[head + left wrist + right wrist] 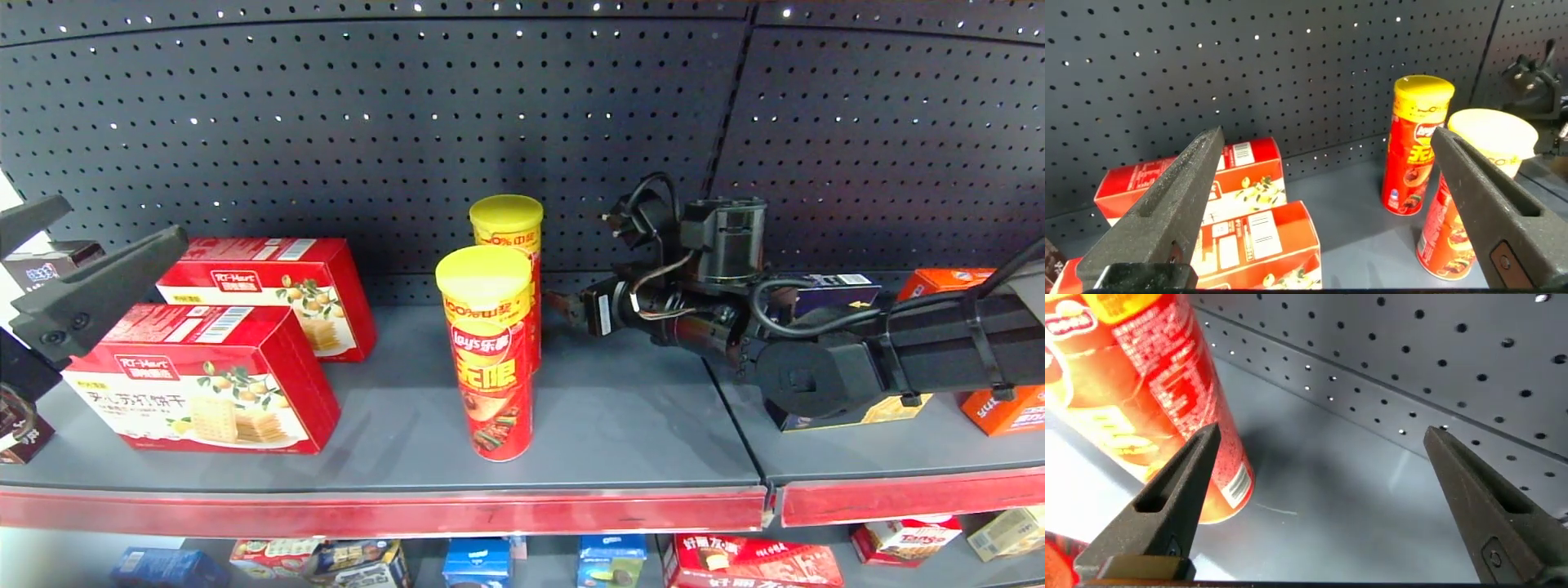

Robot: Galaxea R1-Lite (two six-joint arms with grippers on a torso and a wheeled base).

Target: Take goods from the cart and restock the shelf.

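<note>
The rear chip can [1180,384] is seen standing just beside the right tool [1321,437], whose fingers [1167,506] are spread wide and empty.

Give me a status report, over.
Left gripper open, empty. Right gripper open, empty, beside the chip cans. Both cans upright on the shelf. Cracker boxes well aside.

Right of the front can [487,351], the right arm [939,343] is black with a round joint and looped cables. Left of it, the left gripper [122,220] has black wedge fingers [106,282] with screw holes.
</note>
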